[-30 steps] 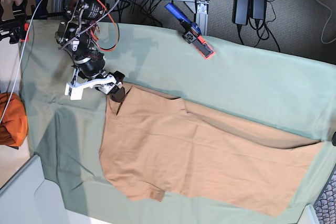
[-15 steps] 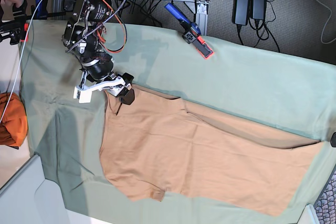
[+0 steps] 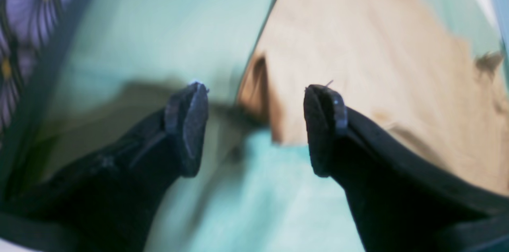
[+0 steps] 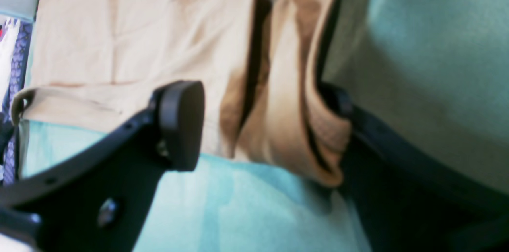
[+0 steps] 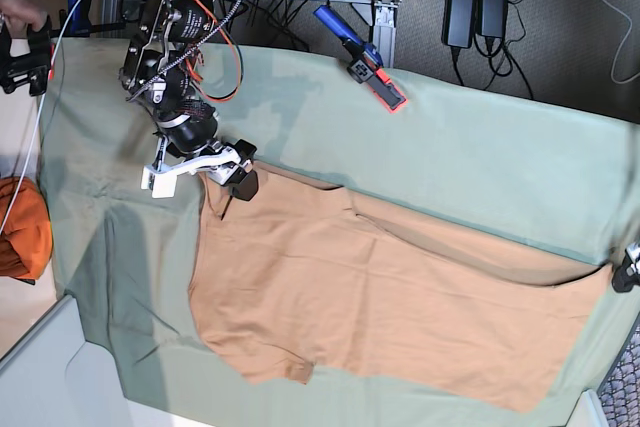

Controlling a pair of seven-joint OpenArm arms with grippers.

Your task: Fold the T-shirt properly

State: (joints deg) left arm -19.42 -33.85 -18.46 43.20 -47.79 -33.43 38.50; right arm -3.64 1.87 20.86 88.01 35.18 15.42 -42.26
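In the left wrist view, the left gripper (image 3: 254,125) had its jaws spread wide with nothing between them, over a corner of the T-shirt (image 3: 358,53); it could shut too low and pinch the green cloth (image 3: 167,25) too. In the right wrist view, the right gripper (image 4: 262,125) was spread around a bunched shirt corner, which could slip out. In the base view, the shirt lay flat on the counter, so a lopsided pull could wrinkle it.
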